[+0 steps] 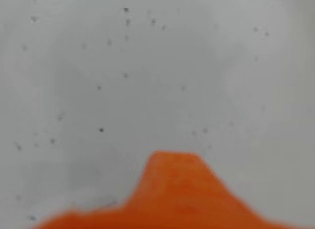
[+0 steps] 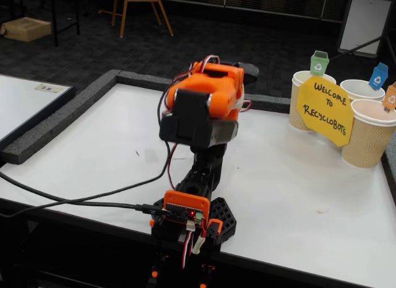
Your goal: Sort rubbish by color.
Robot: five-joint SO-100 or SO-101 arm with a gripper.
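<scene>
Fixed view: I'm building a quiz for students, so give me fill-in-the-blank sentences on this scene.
1. The yellow paper sign reads "Welcome to ____".
2. Behind it stand ____ beige ribbed paper cups.
3. The folded robot arm's plastic shell is ____.
4. The white tabletop has a dark ____ border.

Missing: Recyclobots; three; orange; foam

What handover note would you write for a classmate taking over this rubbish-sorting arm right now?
Gripper: the orange arm is folded over its base; the wrist view shows only a blurred orange gripper part above the white table, so open or shut cannot be told.
Rubbish: no crumpled paper wad shows in either view.
Bins: three beige ribbed paper cups with coloured tags stand at the far right behind the yellow sign; their contents are hidden.
Done or left: cannot be judged; check the cups first.
</scene>
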